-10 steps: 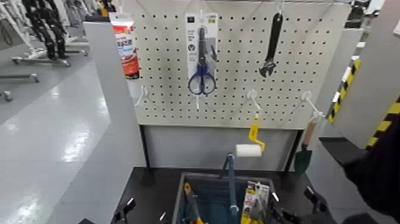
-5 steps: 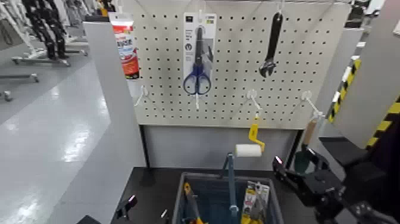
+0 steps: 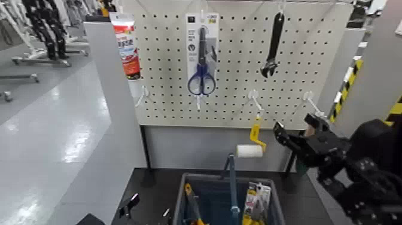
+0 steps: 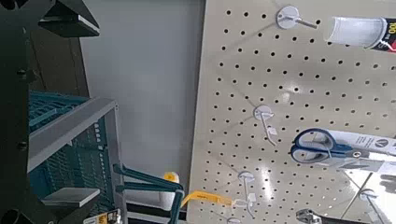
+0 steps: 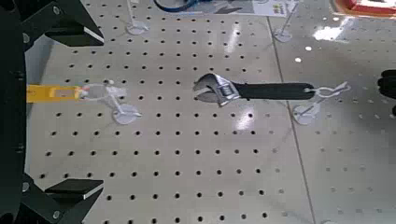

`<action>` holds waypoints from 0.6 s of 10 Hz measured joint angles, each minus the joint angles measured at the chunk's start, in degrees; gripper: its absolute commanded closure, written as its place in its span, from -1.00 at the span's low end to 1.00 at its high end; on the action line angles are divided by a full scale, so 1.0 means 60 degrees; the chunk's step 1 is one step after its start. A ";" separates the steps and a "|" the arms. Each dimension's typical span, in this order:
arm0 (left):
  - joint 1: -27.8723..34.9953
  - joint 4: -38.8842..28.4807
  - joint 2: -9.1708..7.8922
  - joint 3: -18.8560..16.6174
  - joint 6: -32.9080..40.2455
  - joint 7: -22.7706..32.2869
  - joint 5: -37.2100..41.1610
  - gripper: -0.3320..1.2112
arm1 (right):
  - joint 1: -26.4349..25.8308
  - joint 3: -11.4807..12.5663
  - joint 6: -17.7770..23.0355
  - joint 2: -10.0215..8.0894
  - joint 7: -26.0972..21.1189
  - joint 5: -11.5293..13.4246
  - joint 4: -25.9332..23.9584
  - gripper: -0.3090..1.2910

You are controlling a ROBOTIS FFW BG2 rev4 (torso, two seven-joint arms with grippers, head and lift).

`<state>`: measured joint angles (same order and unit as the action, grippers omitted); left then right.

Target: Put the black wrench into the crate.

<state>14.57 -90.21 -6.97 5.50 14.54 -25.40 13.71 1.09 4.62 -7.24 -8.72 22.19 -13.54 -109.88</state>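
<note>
The black wrench (image 3: 273,45) hangs jaw down from a hook at the upper right of the white pegboard; it also shows in the right wrist view (image 5: 257,91). The dark grey crate (image 3: 180,200) with its upright blue handle (image 3: 232,182) stands on the black table below; its wall shows in the left wrist view (image 4: 70,140). My right gripper (image 3: 293,133) is open and empty, raised by the board's lower right, below and right of the wrench (image 5: 89,110). My left gripper (image 3: 148,205) is open and empty, low beside the crate's left side (image 4: 89,107).
On the pegboard hang blue-handled scissors on a white card (image 3: 201,54), a red and white tube (image 3: 126,48), a yellow-handled paint roller (image 3: 252,146) and several bare hooks. The crate holds a yellow-handled tool (image 3: 191,206) and a packaged item (image 3: 257,200). A yellow-black striped panel (image 3: 392,111) stands right.
My right arm has risen from beside the crate to the pegboard's lower right edge, gripper facing the board. The left gripper has barely moved. The wrench still hangs.
</note>
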 measured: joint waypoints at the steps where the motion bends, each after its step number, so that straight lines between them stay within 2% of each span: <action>1: -0.0017 0.0015 -0.0007 0.0021 0.0006 0.0000 0.0000 -0.44 | -0.0337 0.0008 -0.0030 -0.0106 0.0081 -0.0214 0.0097 -0.34; 4: -0.0053 0.0022 -0.0012 0.0057 0.0033 0.0001 -0.0006 -0.44 | -0.1520 0.0061 -0.0447 -0.0421 0.0757 -0.1017 0.0521 -0.34; 6: -0.0101 0.0033 -0.0030 0.0089 0.0038 0.0001 -0.0015 -0.44 | -0.2275 -0.0014 -0.0569 -0.0597 0.1050 -0.1283 0.0918 -0.33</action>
<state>13.97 -90.01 -7.15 6.04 14.77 -25.40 13.62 -12.56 4.54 -10.66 -12.30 28.49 -21.24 -104.37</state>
